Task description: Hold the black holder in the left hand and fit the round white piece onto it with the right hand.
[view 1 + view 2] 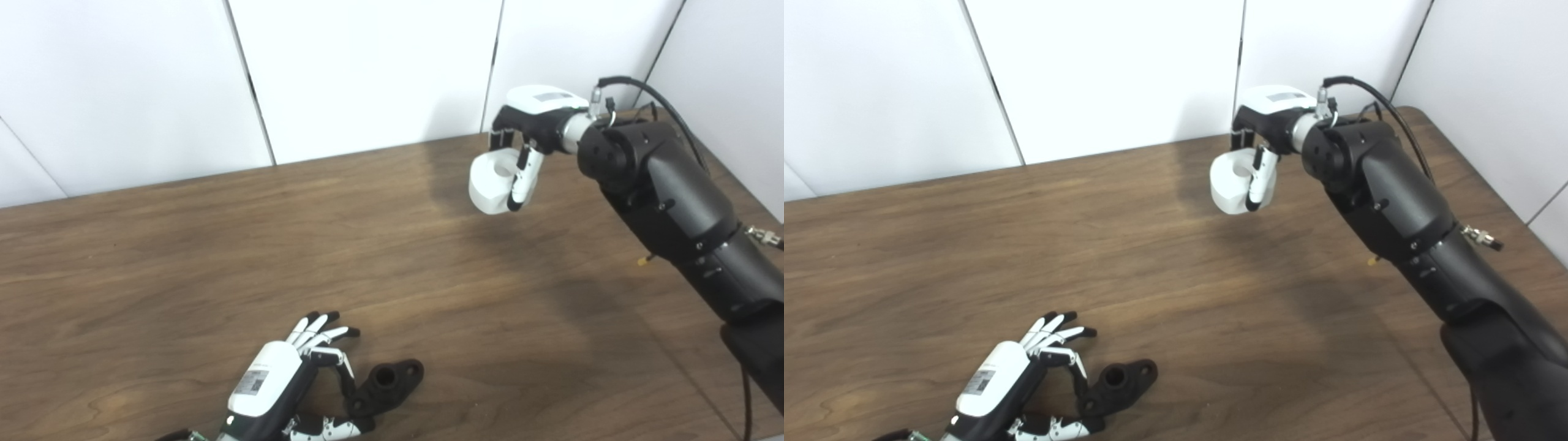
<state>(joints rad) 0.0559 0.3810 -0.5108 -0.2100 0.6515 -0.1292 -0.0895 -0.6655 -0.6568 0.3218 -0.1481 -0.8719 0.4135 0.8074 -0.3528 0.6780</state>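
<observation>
The black holder [387,384] lies flat on the wooden table near the front edge, its round socket facing up. My left hand [278,383] rests just left of it. One curled finger and the thumb [334,427] pinch the holder's near end, while the other fingers stretch out straight. My right hand [531,131] hovers above the far right of the table, shut on the round white piece [493,184], a thick ring with a central hole. The ring hangs below the palm, off the table surface.
The brown wooden table [245,257] runs back to white wall panels, and its right edge shows in the right eye view. My black right forearm [674,202] crosses the right side. A tiny yellow object [642,260] sits beside that arm.
</observation>
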